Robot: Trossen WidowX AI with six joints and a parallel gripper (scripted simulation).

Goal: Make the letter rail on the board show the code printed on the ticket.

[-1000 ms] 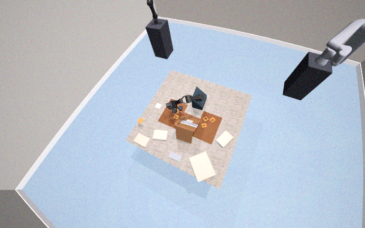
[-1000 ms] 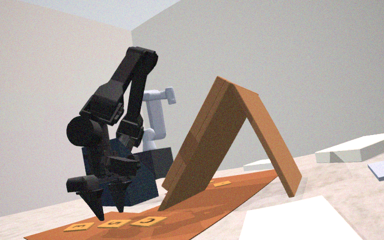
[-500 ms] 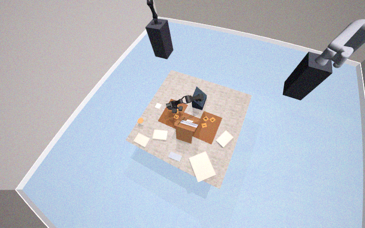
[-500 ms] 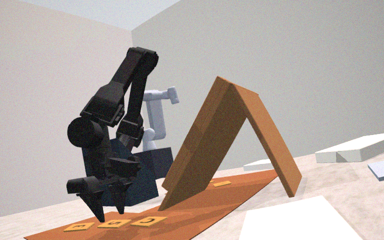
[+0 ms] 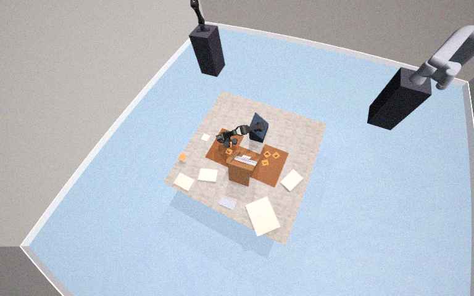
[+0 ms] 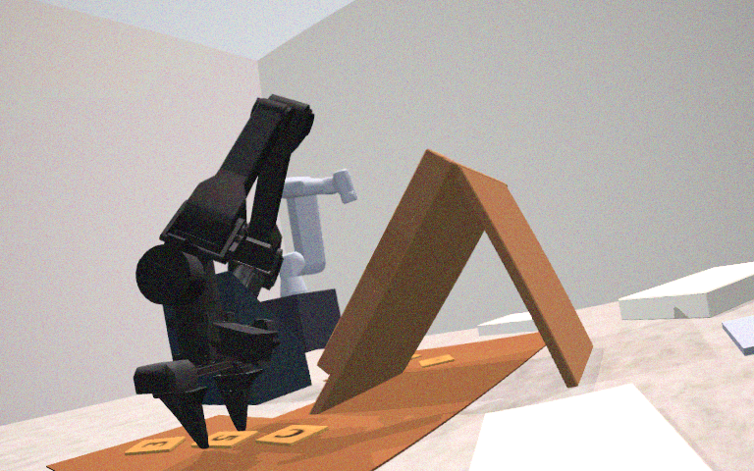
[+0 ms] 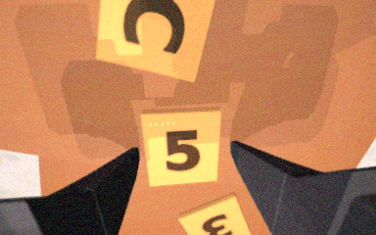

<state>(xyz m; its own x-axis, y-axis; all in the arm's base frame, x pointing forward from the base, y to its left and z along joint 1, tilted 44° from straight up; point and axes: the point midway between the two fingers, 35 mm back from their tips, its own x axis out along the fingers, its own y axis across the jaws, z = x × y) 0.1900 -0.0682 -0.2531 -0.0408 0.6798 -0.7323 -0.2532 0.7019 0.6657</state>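
Note:
My gripper [image 5: 229,142] [image 6: 222,438] [image 7: 185,149] is open and points down, low over the left mat. Its fingers stand on either side of the 5 tile [image 6: 229,439] [image 7: 159,173], with gaps beside it in the wrist view. The C tile [image 5: 228,151] [image 6: 292,435] [image 7: 110,46] lies on one side of it, and a tile with a sign like a 3 or E [image 6: 154,444] [image 7: 232,208] on the other. The rail [image 5: 245,160] on the leaning board [image 5: 239,174] [image 6: 383,261] looks empty. The ticket [image 5: 245,156] is too small to read.
Several tiles lie on the right part of the brown mat [image 5: 272,174] [image 6: 461,383], one tile [image 5: 276,155] being farthest right. White slabs, including a large one [image 5: 262,216], and an orange round thing [image 5: 182,156] stand around the counter [image 5: 300,132].

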